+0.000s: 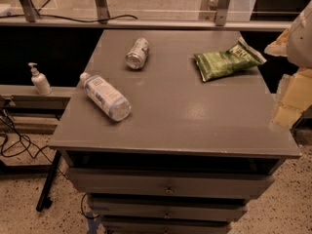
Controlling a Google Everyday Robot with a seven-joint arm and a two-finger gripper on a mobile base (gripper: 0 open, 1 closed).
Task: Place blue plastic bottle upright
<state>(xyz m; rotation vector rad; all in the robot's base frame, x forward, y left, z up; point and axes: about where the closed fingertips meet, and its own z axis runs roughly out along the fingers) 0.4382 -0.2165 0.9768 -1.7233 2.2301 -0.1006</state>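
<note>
The blue plastic bottle (105, 97) lies on its side on the left part of the grey cabinet top (185, 116). Its white cap points to the back left, near the left edge. It is clear and ribbed with a pale blue-and-white label. My gripper (291, 94) shows as pale blurred shapes at the right edge of the camera view, beyond the cabinet's right side and far from the bottle. It holds nothing that I can see.
A silver can (137, 53) lies on its side behind the bottle. A green snack bag (228, 60) lies at the back right. A white pump dispenser (39, 80) stands on a ledge to the left. Drawers are below the top; cables lie on the floor at left.
</note>
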